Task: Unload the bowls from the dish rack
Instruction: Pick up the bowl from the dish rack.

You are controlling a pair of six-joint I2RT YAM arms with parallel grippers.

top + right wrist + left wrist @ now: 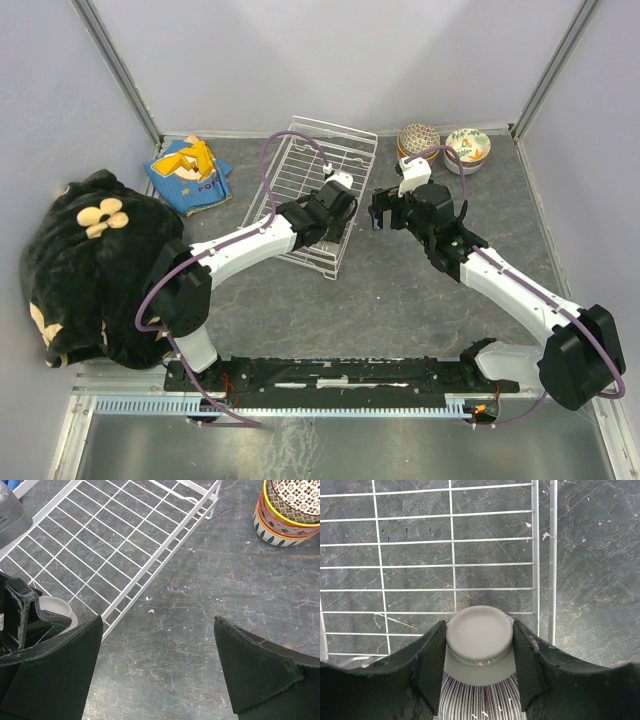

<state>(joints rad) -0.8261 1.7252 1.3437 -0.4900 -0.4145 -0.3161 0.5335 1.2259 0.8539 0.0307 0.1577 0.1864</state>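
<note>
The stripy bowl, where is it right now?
In the left wrist view, the white ceramic bowl with thin dark stripes is clamped in the left gripper, over the white wire dish rack near its right edge.

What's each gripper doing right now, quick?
Left gripper: shut on a striped bowl.
Right gripper: open, holding nothing.

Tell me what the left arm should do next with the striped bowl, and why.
Probably lift it clear: the left gripper grips the striped bowl by its foot, over the dish rack; the stacked bowls stand far right.
</note>
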